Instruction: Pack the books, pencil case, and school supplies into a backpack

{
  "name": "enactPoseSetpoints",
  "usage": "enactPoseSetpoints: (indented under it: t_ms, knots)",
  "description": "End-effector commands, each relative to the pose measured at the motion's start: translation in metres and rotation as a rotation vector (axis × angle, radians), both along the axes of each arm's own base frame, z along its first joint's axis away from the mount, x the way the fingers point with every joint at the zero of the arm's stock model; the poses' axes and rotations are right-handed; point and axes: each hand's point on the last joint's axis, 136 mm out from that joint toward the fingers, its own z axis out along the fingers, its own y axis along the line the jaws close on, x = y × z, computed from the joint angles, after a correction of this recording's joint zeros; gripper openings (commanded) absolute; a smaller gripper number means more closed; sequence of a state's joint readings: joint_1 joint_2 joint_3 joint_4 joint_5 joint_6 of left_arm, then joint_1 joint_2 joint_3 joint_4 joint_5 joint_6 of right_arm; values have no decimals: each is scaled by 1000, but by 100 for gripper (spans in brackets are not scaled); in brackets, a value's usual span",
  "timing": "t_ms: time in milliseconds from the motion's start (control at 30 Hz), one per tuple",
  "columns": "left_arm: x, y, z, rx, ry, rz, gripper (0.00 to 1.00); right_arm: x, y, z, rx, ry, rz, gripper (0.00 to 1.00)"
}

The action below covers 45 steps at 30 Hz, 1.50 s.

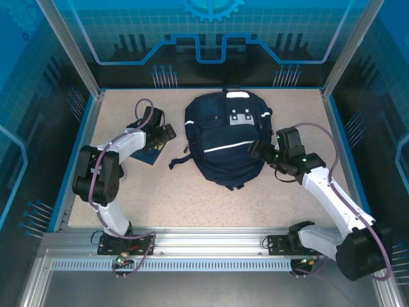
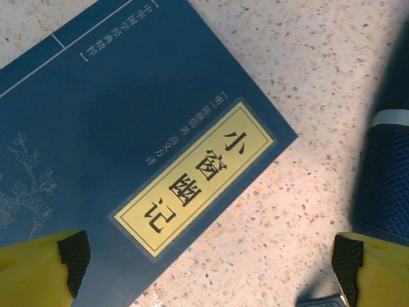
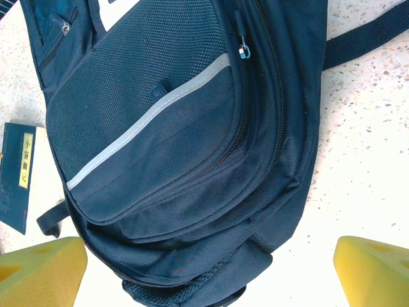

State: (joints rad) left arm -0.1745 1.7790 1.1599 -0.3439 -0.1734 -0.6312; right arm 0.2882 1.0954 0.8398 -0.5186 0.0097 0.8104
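Observation:
The navy backpack (image 1: 223,137) lies flat in the middle of the table, its zips closed as far as I can see. A blue book (image 1: 154,157) with a yellow title label lies to its left. My left gripper (image 1: 165,133) hovers over the book's right edge. In the left wrist view the book (image 2: 128,128) lies under the wide-open left gripper (image 2: 211,275), which holds nothing. My right gripper (image 1: 259,150) stands open by the backpack's right side, and its own view has the backpack (image 3: 179,141) below the right gripper (image 3: 208,275). The pencil case and school supplies are out of view.
Blue rails (image 1: 83,141) and clear panels wall in the speckled table (image 1: 192,201). Dark straps (image 1: 182,160) trail from the backpack's lower left. The book (image 3: 16,173) lies beside the backpack in the right wrist view.

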Motion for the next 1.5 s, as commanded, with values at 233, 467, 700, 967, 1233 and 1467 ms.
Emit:
enactPoseSetpoints:
  t_ms: [233, 467, 700, 967, 1233, 1467]
  knots:
    - [-26, 5, -31, -21, 102, 15, 99, -1, 10, 15, 32, -45, 36, 99]
    - [-42, -17, -44, -144, 143, -28, 99, -4, 11, 9, 34, -30, 44, 99]
    - [-61, -59, -36, -247, 168, -140, 96, -6, 10, 11, 35, -30, 42, 99]
    - [-129, -70, -52, -140, 253, -122, 95, 0, 24, 25, 95, -53, 64, 99]
    - [-196, -98, -51, -190, 288, -135, 93, 2, 39, 29, 78, -54, 106, 99]
    - [-190, -106, -3, -203, 160, -209, 94, 4, 71, 20, 57, -20, 197, 97]
